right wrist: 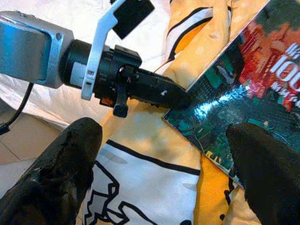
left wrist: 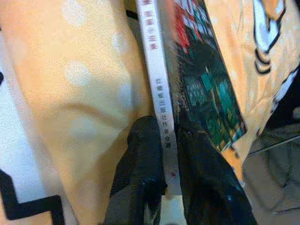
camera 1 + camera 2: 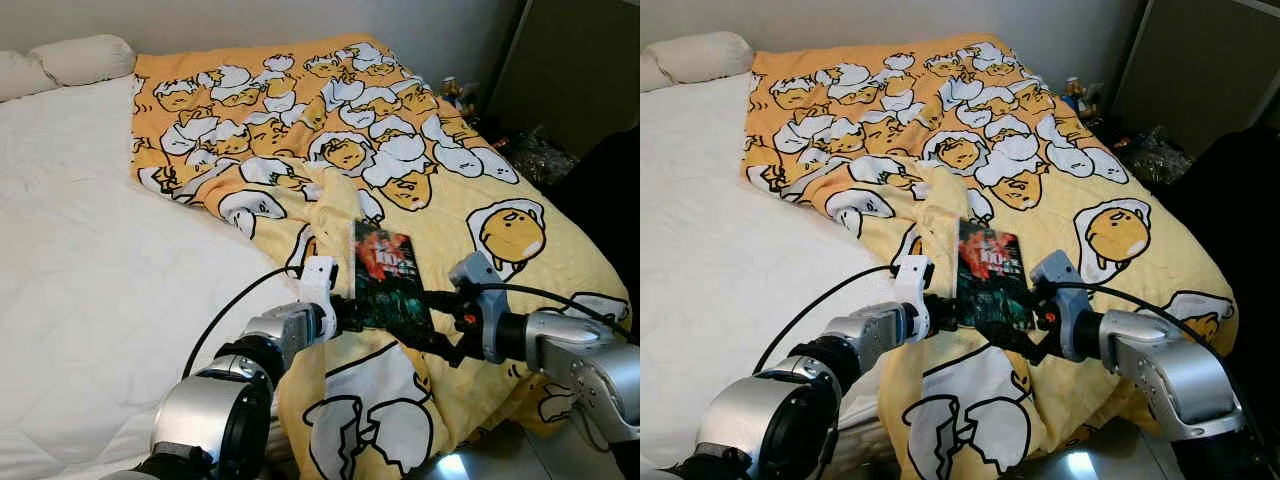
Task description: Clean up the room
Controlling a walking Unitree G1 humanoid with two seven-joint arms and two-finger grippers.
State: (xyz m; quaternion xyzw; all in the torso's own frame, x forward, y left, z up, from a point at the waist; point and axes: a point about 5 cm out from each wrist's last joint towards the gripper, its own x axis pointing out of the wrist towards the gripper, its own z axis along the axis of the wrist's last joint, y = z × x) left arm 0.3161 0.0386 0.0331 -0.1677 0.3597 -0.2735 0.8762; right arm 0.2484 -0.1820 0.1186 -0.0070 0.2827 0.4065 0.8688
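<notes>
The book (image 3: 388,280) is being held above the yellow blanket (image 3: 420,200) near the foot of the bed (image 3: 80,250), and its near left corner is sitting between the left jaws. The left gripper (image 2: 171,140) is pinching that corner at the spine: one black finger (image 2: 143,159) is pressing on the blanket side, the other is pressing on the dark cover, with the white spine and its printed characters showing between them. The rest of the book is stretching away from those jaws, cover up, red lettering at the far end.

The right gripper (image 1: 164,154) is hovering just beside the book's near right edge with its jaws spread wide. The book's near corner and a stretch of blanket are lying in the gap between them, and neither finger is touching the cover.

Both silver arms are reaching forward and low over the blanket, wrists turned inward so the grippers are facing each other across the book. A black cable (image 3: 225,320) is looping from the left forearm over the white sheet.
</notes>
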